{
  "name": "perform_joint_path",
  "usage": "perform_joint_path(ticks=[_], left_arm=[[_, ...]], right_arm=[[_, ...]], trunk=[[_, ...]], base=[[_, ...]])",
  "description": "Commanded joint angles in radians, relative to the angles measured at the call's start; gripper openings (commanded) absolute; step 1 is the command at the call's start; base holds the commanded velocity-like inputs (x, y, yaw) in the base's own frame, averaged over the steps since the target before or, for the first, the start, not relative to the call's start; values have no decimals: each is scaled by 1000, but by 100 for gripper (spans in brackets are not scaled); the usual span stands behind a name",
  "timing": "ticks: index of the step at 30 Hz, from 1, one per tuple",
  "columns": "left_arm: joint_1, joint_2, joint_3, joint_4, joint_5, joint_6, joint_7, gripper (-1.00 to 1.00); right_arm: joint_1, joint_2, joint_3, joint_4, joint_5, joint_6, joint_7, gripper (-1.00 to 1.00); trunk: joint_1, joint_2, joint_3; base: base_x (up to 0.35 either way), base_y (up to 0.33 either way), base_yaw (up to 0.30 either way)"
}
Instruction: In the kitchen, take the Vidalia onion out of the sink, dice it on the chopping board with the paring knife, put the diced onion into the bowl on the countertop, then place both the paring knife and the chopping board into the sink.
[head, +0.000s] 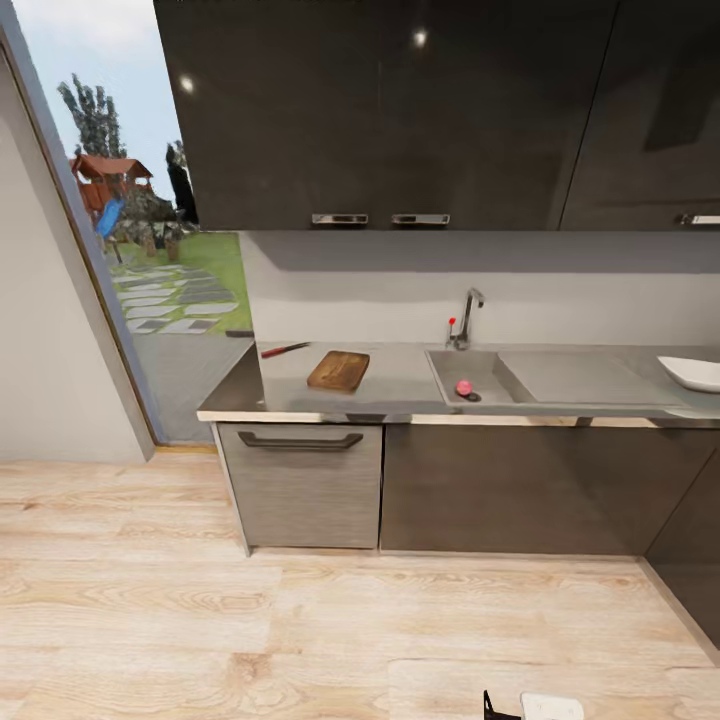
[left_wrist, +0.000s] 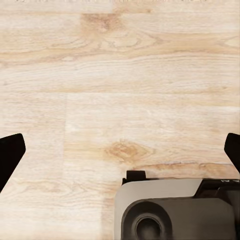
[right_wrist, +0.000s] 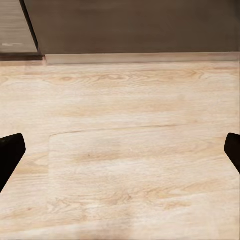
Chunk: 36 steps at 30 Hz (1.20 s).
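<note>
Your onion (head: 464, 387) waits in the sink (head: 480, 372), board (head: 338, 371) at its nine o'clock; both arms hang stowed over the floor (head: 300, 630), fingers (left_wrist: 10, 155) apart.

left pincer (left_wrist: 120, 150) spread wide, right pincer (right_wrist: 120, 150) likewise, both seemingly pointed downward

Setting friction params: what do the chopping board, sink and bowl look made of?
Chopping board: dark brown wood, matte, grain faintly visible. Sink: grey metal, probably brushed steel, with a dull sheen. Bowl: smooth white, ceramic or plastic; cannot tell which.
</note>
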Motion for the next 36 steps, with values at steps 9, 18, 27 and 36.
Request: perform_joint_path(ticks=[9, 18, 27, 36], left_arm=[[0, 0, 1, 0, 1, -2, 0, 100], [0, 0, 1, 0, 1, -2, 0, 100], [0, 0, 1, 0, 1, -2, 0, 100], [0, 0, 1, 1, 1, -2, 0, 100]], right_arm=[[0, 0, 1, 0, 0, -2, -4, 100], [0, 1, 1, 2, 0, -2, -4, 100], [0, 1, 1, 4, 0, -2, -4, 100], [0, 1, 1, 4, 0, -2, -4, 100]], trunk=[[-34, 62, 27], [-69, 125, 55], [-103, 188, 84], [-138, 251, 112]], base=[[0, 0, 0], [0, 0, 0], [0, 0, 0], [0, 0, 0]])
